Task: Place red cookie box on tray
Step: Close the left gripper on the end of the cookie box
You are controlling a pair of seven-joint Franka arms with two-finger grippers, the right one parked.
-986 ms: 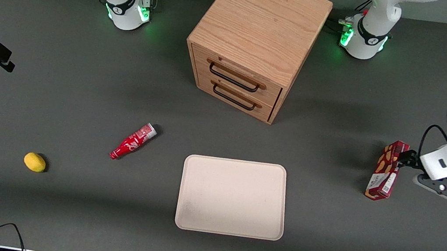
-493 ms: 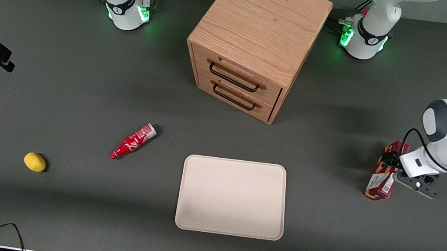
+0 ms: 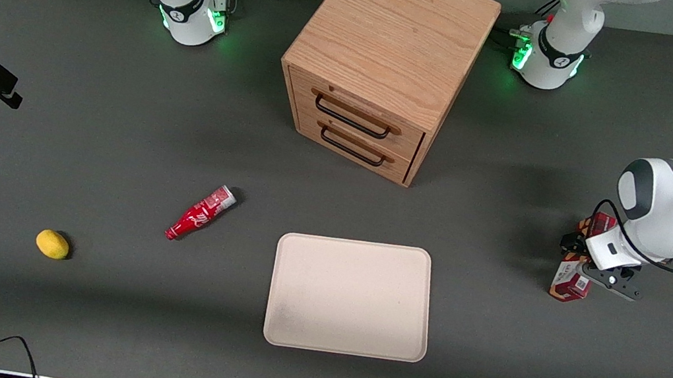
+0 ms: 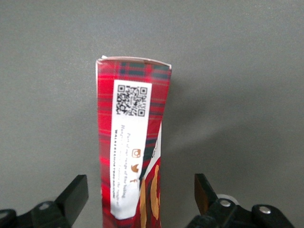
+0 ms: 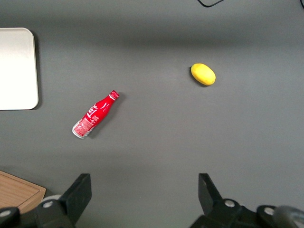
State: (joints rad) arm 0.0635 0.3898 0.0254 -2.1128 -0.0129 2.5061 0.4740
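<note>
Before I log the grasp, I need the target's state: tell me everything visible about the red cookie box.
The red cookie box is a long, slim cardboard carton in dark-red plaid with golden cookie pictures and a white label carrying a QR code. It lies on the grey table toward the working arm's end, well apart from the tray. The gripper hangs over it, open, one finger on either side, neither touching.

The working arm has come down over the red cookie box point(image 3: 570, 283) — its gripper point(image 3: 579, 252), formerly higher above the box, now straddles it with fingers point(image 4: 76, 192) spread either side; more of the box is covered, only its two ends showing
</note>
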